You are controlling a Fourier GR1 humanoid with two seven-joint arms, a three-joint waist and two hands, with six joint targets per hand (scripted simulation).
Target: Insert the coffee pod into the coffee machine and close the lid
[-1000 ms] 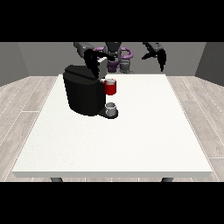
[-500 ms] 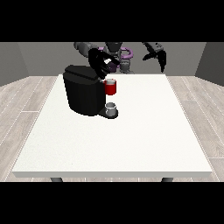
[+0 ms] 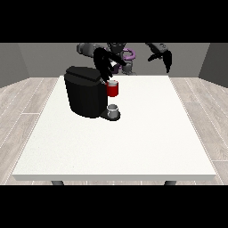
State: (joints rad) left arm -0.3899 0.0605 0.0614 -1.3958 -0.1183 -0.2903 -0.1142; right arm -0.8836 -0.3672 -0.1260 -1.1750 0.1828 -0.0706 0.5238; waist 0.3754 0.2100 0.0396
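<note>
The black coffee machine (image 3: 85, 92) stands on the table's left half, and its lid (image 3: 83, 73) lies flat on top. A red pod holder (image 3: 112, 90) sticks out of its front, with a pale disc on top that may be the coffee pod (image 3: 112, 83). A small grey cup (image 3: 113, 111) stands on the machine's base below it. The hand at the view's left (image 3: 103, 63) hangs just above and behind the red holder, fingers straight and pointing down towards it, open. The hand at the view's right (image 3: 163, 55) is raised over the table's far right edge, fingers relaxed, holding nothing.
The white table (image 3: 147, 133) stretches wide towards the camera and to the right of the machine. A purple ring-shaped part (image 3: 129, 54) shows at the robot's body behind the far edge. Grey wood floor surrounds the table.
The hand at the view's left has moved a little rightward and down, closer to the red holder. The hand at the view's right has barely shifted.
</note>
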